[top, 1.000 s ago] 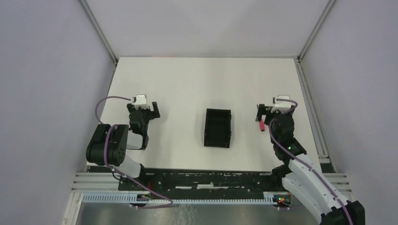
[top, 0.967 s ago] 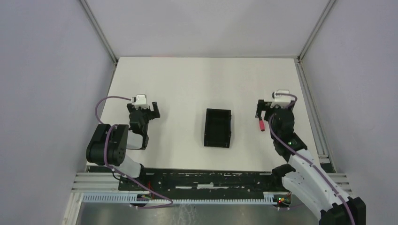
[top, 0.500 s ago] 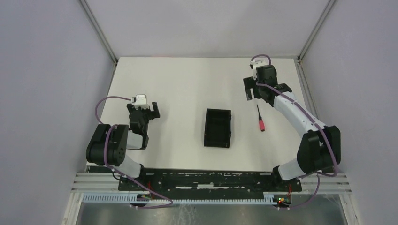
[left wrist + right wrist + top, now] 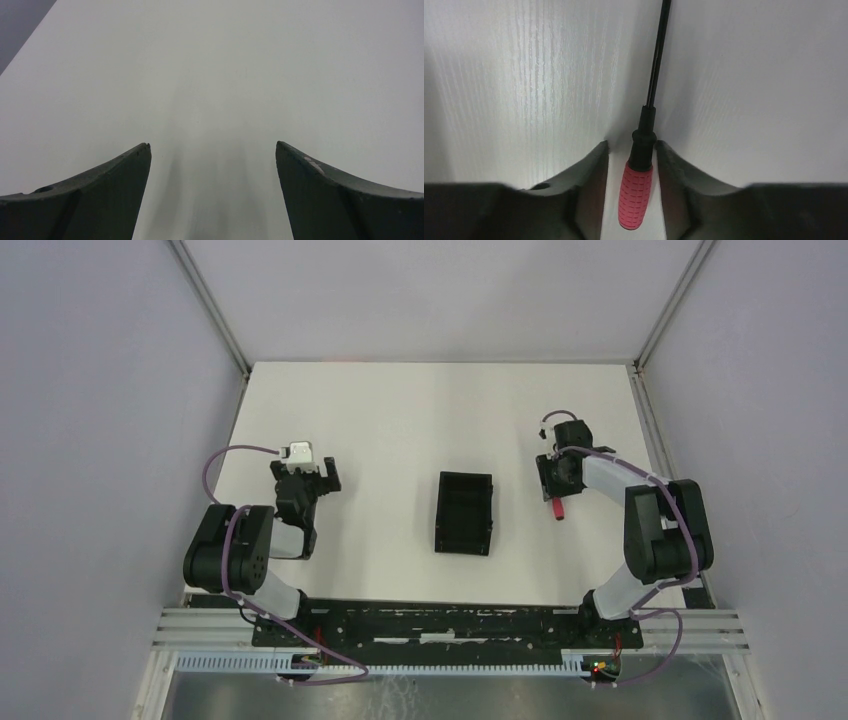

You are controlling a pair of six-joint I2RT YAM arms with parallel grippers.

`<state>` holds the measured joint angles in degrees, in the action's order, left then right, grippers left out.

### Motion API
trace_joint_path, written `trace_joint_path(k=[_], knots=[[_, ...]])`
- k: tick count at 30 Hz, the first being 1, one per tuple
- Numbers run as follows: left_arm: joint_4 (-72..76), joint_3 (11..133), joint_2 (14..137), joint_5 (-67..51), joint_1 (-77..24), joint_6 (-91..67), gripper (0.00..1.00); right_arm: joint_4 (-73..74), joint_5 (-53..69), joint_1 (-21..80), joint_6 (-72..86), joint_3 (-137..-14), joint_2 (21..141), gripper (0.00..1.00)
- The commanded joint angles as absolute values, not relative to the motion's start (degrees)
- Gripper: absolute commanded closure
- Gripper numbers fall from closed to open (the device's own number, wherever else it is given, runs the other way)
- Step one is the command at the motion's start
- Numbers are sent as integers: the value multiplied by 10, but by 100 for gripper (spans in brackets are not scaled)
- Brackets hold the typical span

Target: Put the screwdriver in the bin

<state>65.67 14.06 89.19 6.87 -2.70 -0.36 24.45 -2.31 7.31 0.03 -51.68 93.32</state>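
**Right gripper.** The right gripper [image 4: 631, 143] is lowered onto the desk [image 4: 400, 420], with its jaws straddling the screwdriver [image 4: 636, 200]. The jaws are partly drawn in but not clamped. In the right wrist view a narrow strip of desk surface shows on each side of the handle. The right-hand finger stands very close to the black collar; contact there cannot be confirmed.

**Screwdriver.** The handle is red with a moulded grid texture and a rounded end. A black collar joins it to a thin dark shaft. The tool lies flat on the desk near the right edge, about midway between the far and near edges. The shaft points toward the far edge and the handle toward the near edge. In the top view only the red handle end shows, on the near side of the gripper.

**Bin.** The bin [image 4: 466, 478] is a black open-top tray with low walls. It sits at mid-desk, left of the screwdriver and apart from it, with its long side running far to near.

**Left gripper.** The left gripper [image 4: 212, 145] rests low near the left edge, jaws spread wide, holding nothing.

**Surroundings.** Purple cables [image 4: 225, 455] run along both arms. An aluminium rail [image 4: 430, 625] borders the near edge.
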Motion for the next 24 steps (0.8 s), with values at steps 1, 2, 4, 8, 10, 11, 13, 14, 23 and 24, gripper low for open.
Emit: trace_joint_path(k=[1,2,4,8,10,11,13,14,23,24], knots=[[672,142,881,64,-25,-12,0,213,-7,61,-1,-504,966,68],[672,142,882,64,-25,-12,0,220,-4,60,-2,-508,968,78],[672,142,881,64,-25,-12,0,241,-3,60,-3,-525,962,97],[672,142,882,64,-25,-12,0,316,16,59,-3,-589,910,100],[672,142,882,64,-25,-12,0,364,18,59,-1,-625,880,100],[672,142,882,64,-25,-12,0,385,18,60,-1,-643,864,100],[672,142,882,64,-25,-13,0,429,17,60,-1,-673,839,100],[672,142,882,64,-25,-12,0,445,19,61,10,-683,830,100],[672,142,882,64,-25,-12,0,335,109,161,140,-651,708,100],[672,142,882,64,-25,-12,0,310,101,200,158,-647,703,100]])
